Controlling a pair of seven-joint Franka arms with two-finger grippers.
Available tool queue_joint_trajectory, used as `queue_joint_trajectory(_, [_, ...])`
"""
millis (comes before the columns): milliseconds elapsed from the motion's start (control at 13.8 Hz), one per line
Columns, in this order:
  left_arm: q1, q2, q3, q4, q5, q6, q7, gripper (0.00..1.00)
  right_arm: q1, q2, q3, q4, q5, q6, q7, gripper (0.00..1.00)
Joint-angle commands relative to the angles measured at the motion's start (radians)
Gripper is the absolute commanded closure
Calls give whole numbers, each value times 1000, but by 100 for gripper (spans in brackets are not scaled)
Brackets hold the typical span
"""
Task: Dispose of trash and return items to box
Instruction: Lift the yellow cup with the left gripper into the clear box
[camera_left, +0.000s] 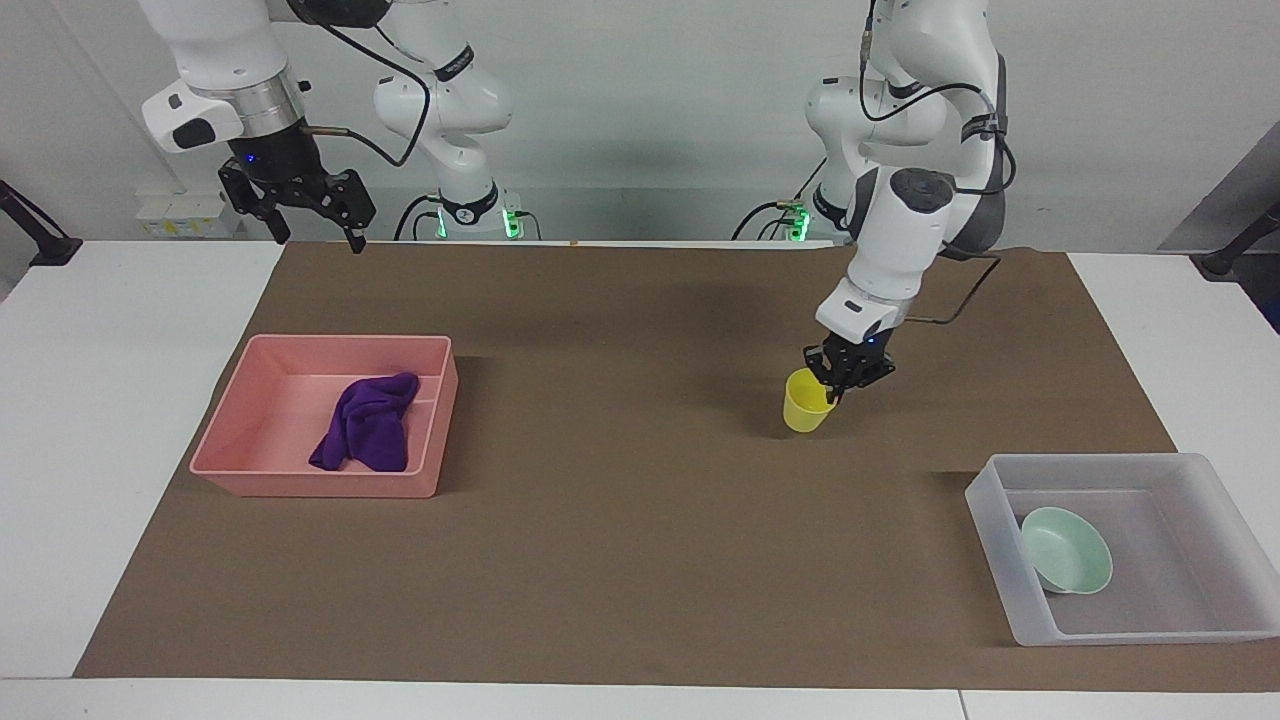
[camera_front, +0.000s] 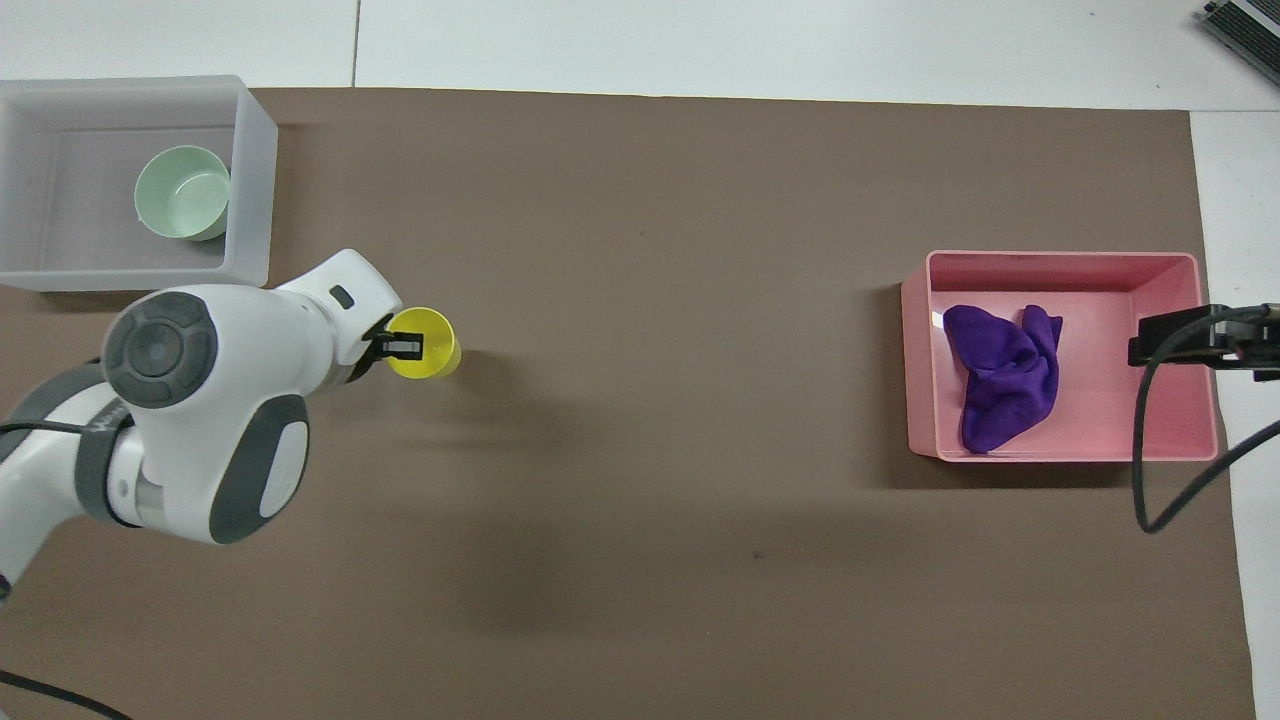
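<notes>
Brown mat (camera_left: 620, 560) is covering most of the white table (camera_left: 110, 420), with both arms working over it. Toward the right arm's end, the pink tub (camera_left: 322, 485) is sitting with the purple cloth (camera_left: 365, 435) lying crumpled inside, so the trash step looks done. Toward the left arm's end, the clear box (camera_left: 1010, 590) is holding the green bowl (camera_left: 1068, 550), which is leaning against the wall on the pink tub's side.

Left gripper (camera_left: 843, 378) is pinching the rim of the yellow cup (camera_left: 806, 404), one finger inside and one outside. The cup looks just off the mat, its shadow lying beside it, though I cannot be sure it is clear. It is between the two tubs, closer to the clear box and nearer to the robots than that box.

Right gripper (camera_left: 315, 208) is waiting high over the outer side of the pink tub, fingers spread, holding nothing.

Step in hand, by my reading: carrying the cup to the box. Next move is calling for enough height to clear the box wall, a spot beside the bowl, then letting go low.
</notes>
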Motion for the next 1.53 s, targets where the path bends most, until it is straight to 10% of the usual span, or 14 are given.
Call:
queue_joint_trajectory(0, [103,56,0,141,31,-53,71,100,-6,-3,6,5,-2,-9,-33,0])
queue_joint_trajectory(872, [405,435,-8,702,20,-197,244,100,-10,-5,4,-1,-2,-4,-37,0])
queue_joint_trajectory(1453, [442,524,-7,682,-67,-141,286,100,-10,-5,6,-2,-2,-4,-37,0])
